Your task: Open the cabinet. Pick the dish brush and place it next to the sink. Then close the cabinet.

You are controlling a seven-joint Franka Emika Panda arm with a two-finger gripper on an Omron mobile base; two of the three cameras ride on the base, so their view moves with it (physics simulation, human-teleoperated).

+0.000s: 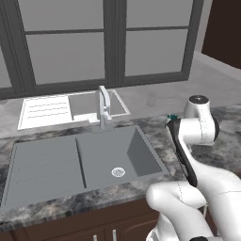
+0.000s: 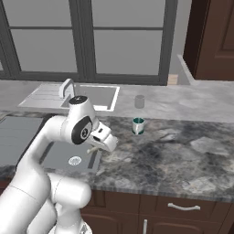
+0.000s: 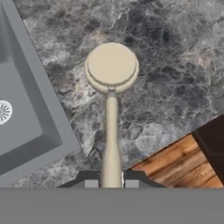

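I have the dish brush (image 3: 111, 109) pinched by its handle, pincer (image 3: 111, 183) pressed tight on the cream shaft at the bottom centre of the hand view, round head pointing up-frame over the marbled worktop (image 3: 175, 65). It looks cream here, not red. The sink (image 3: 26, 118) rim runs down the left of that frame, so the brush hangs just beside the basin, not over it. Step in hand, I judge: set it down next to the sink. Do it well by lowering straight onto bare stone, keeping the head off the rim, releasing only once it rests flat. In the right base view my arm folds low, wrist bent forward at centre left, near the teal cup (image 2: 138, 125). Cabinet (image 2: 215, 39) at upper right.
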